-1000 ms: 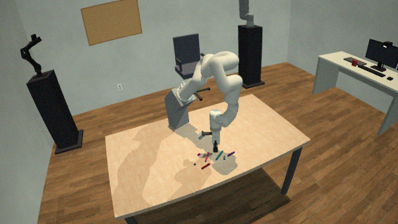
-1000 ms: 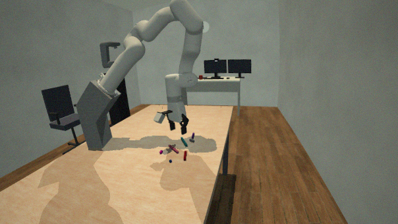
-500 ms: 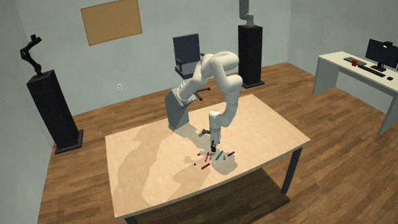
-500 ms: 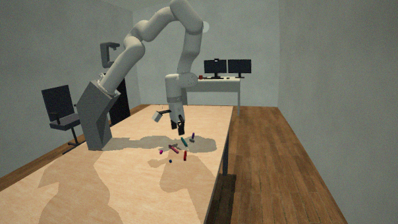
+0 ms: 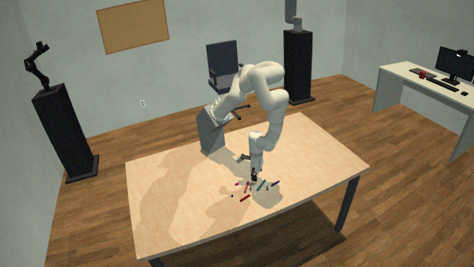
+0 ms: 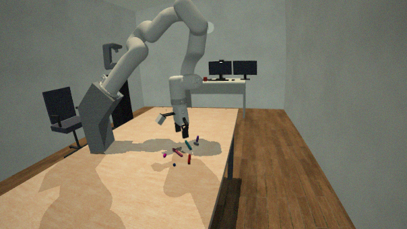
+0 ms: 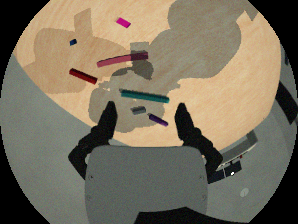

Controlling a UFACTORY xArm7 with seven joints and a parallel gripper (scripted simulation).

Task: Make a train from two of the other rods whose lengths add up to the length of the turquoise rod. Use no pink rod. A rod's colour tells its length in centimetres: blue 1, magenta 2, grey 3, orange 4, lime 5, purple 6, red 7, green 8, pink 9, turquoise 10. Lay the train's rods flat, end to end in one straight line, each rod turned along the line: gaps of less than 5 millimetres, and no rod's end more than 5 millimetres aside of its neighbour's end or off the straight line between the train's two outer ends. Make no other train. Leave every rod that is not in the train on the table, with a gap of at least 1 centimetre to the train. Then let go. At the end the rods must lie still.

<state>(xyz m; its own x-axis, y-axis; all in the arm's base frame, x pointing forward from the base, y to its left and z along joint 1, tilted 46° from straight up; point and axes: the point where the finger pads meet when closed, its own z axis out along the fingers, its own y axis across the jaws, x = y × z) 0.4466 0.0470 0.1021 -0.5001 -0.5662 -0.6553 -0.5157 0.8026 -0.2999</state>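
Desk: In the lower middle of the wrist view, what do you list?

Operator: Item one: gripper, fingers spread wide, nothing between them, hanging above the table. Item two: grey rod, flat, just above the midpoint between the fingertips. Item three: turquoise rod, just above the grey one, nearly parallel. Item four: purple rod, just right of the grey, slanting down to the right.

Desk: And the partner for grey?

Operator: Item five: red rod, left of centre, well apart from the grey rod, slanting down to the right. Item six: pink rod, above it, not to be used. I take grey plus red as the pair.

Desk: What decides the pick?

Operator: The grey rod's long axis runs left to right in frame, along the line between my fingers. I judge I need about a quarter turn of the wrist, then a straight descent.
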